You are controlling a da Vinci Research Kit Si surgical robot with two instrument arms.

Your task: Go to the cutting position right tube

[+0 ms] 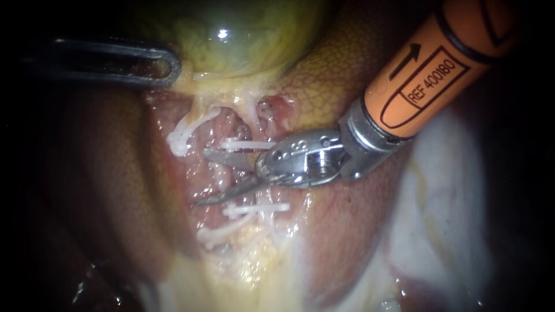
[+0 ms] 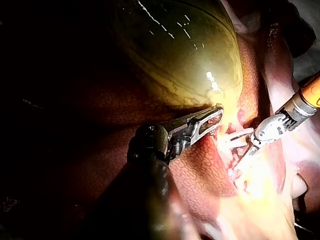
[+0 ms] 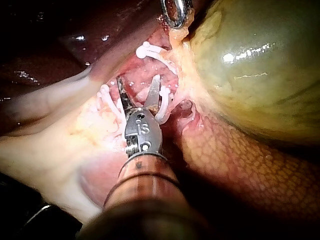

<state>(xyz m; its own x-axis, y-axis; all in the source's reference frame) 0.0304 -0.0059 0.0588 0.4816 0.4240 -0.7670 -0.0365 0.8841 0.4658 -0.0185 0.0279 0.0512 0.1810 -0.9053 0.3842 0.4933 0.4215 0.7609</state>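
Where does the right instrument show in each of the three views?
Endoscope view: the right instrument enters from the upper right, tip central among the white clips.
Left wrist view: right instrument ahead of the left instrument, at the clips.
Right wrist view: right instrument amid the clips.
Shared landmark: the gallbladder.

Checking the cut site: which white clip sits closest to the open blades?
The straight clip just above the upper blade of the right instrument, nearly touching; the other clips lie farther off.

The gallbladder [image 1: 243,40] runs past the top edge, and the left instrument [image 1: 165,68] blurs into darkness.
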